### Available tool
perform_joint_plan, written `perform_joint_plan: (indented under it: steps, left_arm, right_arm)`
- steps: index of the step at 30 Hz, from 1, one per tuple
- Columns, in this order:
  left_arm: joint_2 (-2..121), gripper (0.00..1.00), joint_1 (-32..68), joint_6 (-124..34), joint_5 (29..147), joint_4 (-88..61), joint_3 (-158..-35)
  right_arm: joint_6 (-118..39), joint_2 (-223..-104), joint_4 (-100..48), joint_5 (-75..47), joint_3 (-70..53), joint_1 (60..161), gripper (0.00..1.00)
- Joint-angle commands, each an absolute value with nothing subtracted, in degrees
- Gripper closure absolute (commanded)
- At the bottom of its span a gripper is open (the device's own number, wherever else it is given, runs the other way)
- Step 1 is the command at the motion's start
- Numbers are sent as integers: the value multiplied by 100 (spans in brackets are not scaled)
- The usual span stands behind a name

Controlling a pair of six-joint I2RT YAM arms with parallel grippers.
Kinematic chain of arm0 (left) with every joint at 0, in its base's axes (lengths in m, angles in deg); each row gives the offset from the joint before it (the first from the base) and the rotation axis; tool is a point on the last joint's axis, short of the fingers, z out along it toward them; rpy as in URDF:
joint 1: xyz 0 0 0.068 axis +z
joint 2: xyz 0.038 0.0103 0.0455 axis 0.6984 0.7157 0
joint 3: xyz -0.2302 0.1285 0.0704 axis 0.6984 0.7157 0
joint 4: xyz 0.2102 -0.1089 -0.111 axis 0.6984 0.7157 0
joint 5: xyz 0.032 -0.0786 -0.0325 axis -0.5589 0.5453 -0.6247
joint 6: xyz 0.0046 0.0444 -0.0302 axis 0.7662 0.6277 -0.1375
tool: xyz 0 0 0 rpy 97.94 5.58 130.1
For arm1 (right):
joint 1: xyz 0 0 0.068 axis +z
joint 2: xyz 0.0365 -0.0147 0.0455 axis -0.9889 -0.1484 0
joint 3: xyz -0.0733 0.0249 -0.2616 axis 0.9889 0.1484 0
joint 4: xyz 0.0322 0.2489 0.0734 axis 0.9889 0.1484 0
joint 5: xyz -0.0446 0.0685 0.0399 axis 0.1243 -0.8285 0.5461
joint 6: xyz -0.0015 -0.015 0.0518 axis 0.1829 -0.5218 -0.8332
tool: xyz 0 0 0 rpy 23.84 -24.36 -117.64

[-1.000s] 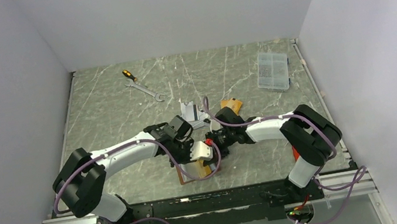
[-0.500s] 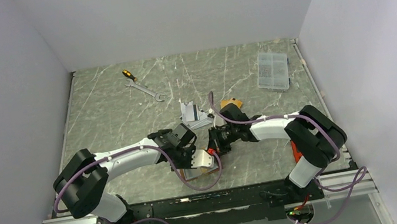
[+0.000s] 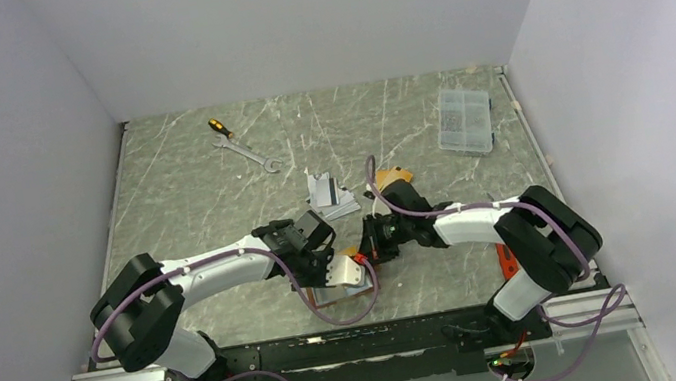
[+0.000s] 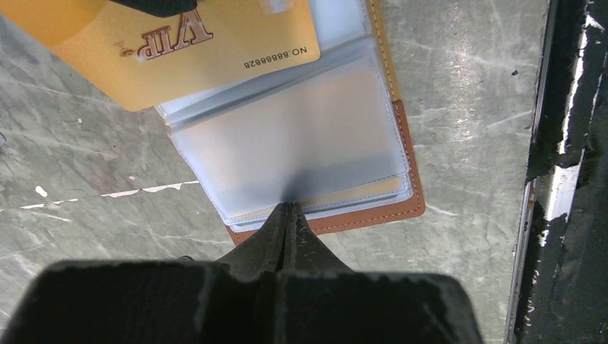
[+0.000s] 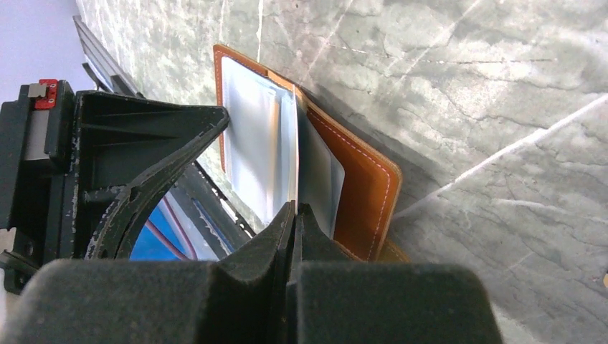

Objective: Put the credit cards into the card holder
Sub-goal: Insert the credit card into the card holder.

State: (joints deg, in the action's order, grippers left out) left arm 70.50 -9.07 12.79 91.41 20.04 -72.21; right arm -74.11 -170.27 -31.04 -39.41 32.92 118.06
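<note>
The tan-brown card holder [image 4: 403, 209] lies open near the table's front edge [image 3: 347, 293], its pale clear sleeves [image 4: 301, 143] facing up. My left gripper [image 4: 289, 208] is shut, its tips pressing on the sleeves' left edge. My right gripper [image 5: 295, 206] is shut on a gold credit card [image 4: 201, 50] marked VIP. It holds the card over the holder's right half, the card's lower edge lying on the sleeves. Whether the card is inside a sleeve I cannot tell. More credit cards lie behind: a silver-grey pile [image 3: 329, 192] and an orange one [image 3: 395, 177].
A wrench [image 3: 247, 151] and a small screwdriver [image 3: 218, 125] lie at the back left. A clear plastic box [image 3: 465, 119] sits at the back right. The black and metal front rail [image 4: 552, 179] runs close to the holder. Both arms meet over the near middle.
My left gripper came down slightly at the holder. The right gripper moved the gold card toward the back. Little has moved in the last half second.
</note>
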Motion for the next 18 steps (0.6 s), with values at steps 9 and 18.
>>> perform_joint_plan:
  steps: [9,18]
  left_arm:
    - [7044,100,-1022,1196,8849,2243,-7249]
    - [6730,100,-1033,1008,8621,2454,-7320]
  right_arm:
    - [-8050,-16768,-4330,-3818,3858,12010,100]
    - [-8234,-16248,-4273,-3550,4043,11989,100]
